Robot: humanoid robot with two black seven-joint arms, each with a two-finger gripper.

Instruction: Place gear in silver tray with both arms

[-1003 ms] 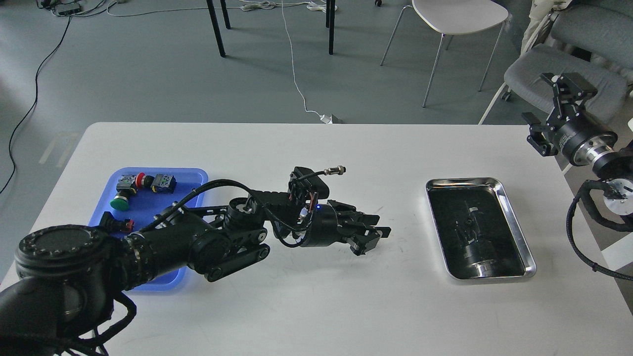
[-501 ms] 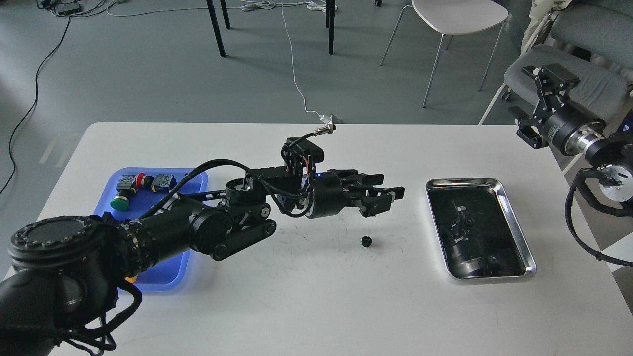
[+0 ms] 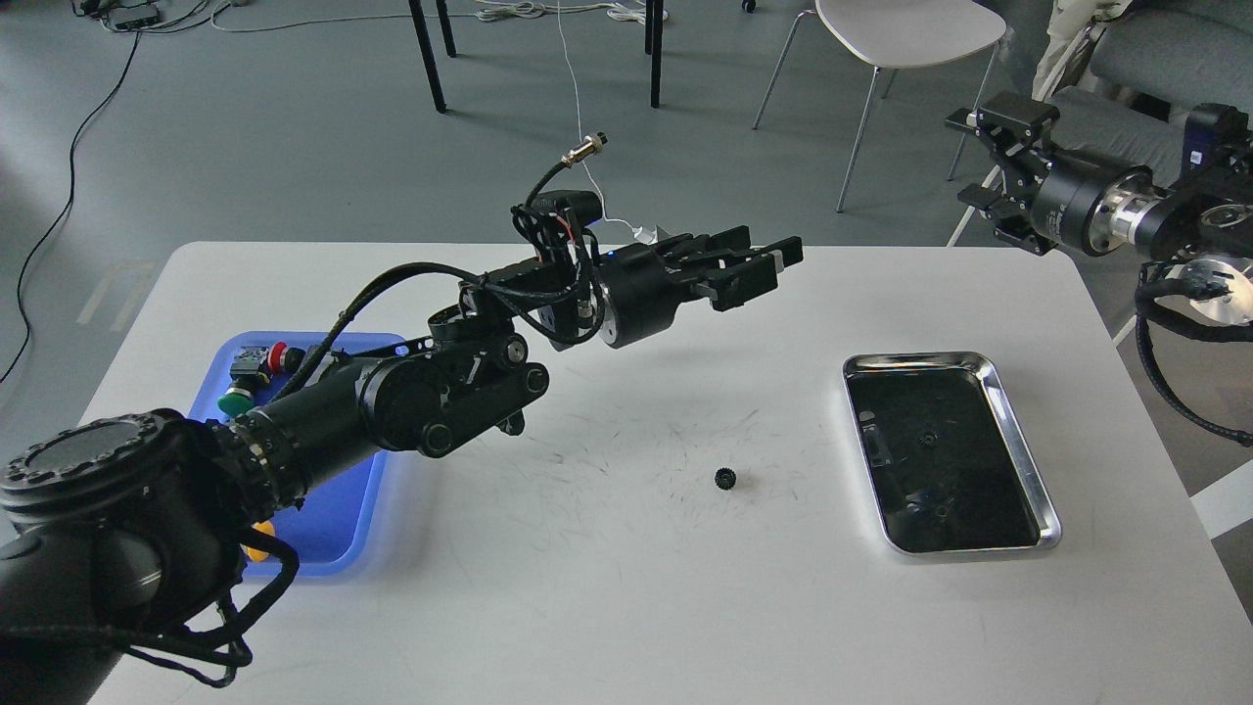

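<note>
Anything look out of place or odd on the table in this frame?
Yes: the small black gear lies alone on the bare white table, left of the silver tray and outside it. Neither the left gripper nor the right gripper holds it.

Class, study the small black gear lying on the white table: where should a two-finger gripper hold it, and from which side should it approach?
Grip the gear across its toothed rim, coming straight down from above. It seems to lie flat and low on the table, so a sideways approach would likely give the fingers little to catch; bare table surrounds it.
</note>
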